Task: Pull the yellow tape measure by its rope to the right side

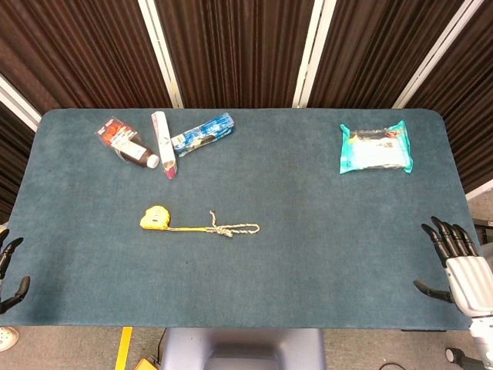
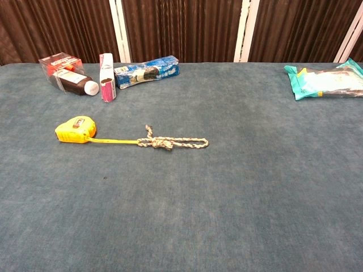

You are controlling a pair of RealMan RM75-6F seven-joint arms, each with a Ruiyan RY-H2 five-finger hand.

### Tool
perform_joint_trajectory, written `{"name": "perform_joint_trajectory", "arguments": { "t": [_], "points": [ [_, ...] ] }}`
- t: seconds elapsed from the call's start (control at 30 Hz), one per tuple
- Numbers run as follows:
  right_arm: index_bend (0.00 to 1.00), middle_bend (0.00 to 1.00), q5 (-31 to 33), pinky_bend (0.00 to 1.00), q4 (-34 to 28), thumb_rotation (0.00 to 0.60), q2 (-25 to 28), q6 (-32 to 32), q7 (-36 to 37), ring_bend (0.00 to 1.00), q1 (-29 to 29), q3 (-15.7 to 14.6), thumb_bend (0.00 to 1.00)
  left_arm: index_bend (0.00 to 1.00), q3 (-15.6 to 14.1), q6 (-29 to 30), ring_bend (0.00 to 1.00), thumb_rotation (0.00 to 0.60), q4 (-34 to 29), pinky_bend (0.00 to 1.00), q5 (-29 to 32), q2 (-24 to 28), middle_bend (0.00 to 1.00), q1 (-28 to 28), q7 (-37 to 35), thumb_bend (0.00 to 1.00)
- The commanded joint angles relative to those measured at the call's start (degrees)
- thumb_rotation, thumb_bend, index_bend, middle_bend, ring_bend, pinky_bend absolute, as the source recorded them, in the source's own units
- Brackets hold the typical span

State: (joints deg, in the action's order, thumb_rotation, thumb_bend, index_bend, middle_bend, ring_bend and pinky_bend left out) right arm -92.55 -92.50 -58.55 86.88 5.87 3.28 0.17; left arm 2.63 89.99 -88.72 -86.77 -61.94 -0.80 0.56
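The yellow tape measure point(image 1: 155, 218) point(image 2: 75, 130) lies on the blue-green table, left of centre. A short length of yellow tape runs right from it to a knotted, looped rope point(image 1: 233, 229) point(image 2: 172, 142) lying flat. My right hand point(image 1: 456, 260) is at the table's right edge, fingers spread and holding nothing, far from the rope. Only the dark fingertips of my left hand point(image 1: 9, 271) show at the left edge, apart and empty. The chest view shows neither hand.
At the back left lie a brown bottle point(image 1: 135, 153) beside a red-and-clear packet point(image 1: 115, 132), a white and pink box point(image 1: 163, 143) and a blue packet point(image 1: 203, 132). A teal wipes pack point(image 1: 375, 148) sits at the back right. The table point(image 1: 323, 254) ends near both hands.
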Motion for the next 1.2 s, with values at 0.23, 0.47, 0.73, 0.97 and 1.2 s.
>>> {"name": "perform_joint_trajectory", "arguments": {
  "t": [0.23, 0.47, 0.73, 0.97, 1.2],
  "points": [
    [0.15, 0.07, -0.56, 0.0, -0.34, 0.6, -0.27, -0.29, -0.97, 0.0, 0.06, -0.35, 0.14, 0.12, -0.24, 0.5, 0.0, 0.6, -0.88, 0.16, -0.38, 0.26, 0.0, 0.25, 0.39, 0.4],
    [0.15, 0.07, -0.41, 0.0, -0.17, 0.6, -0.16, -0.29, -0.62, 0.0, -0.1, -0.44, 0.14, 0.12, -0.37, 0.69, 0.0, 0.6, -1.09, 0.16, -0.67, 0.25, 0.0, 0.29, 0.43, 0.4],
    [0.17, 0.07, -1.22, 0.0, 0.71, 0.6, -0.65, -1.39, 1.78, 0.0, 0.92, -0.49, 0.14, 0.12, -0.38, 1.11, 0.0, 0.6, -1.56, 0.16, -0.51, 0.31, 0.0, 0.59, 1.06, 0.4],
    [0.23, 0.07, -2.43, 0.0, 0.73, 0.6, -2.53, -8.22, 3.83, 0.0, 6.65, 0.64, 0.14, 0.12, -0.41, 1.52, 0.0, 0.6, -1.99, 0.16, -0.51, 0.73, 0.0, 0.88, 0.94, 0.4],
    [0.25, 0.07, 1.25, 0.0, -1.99, 0.6, -5.89, -22.01, -1.45, 0.0, 16.6, 4.21, 0.14, 0.12, -0.14, 1.91, 0.0, 0.6, -2.01, 0.16, -0.17, 0.56, 0.0, 1.06, 0.91, 0.4]
  ]
}}
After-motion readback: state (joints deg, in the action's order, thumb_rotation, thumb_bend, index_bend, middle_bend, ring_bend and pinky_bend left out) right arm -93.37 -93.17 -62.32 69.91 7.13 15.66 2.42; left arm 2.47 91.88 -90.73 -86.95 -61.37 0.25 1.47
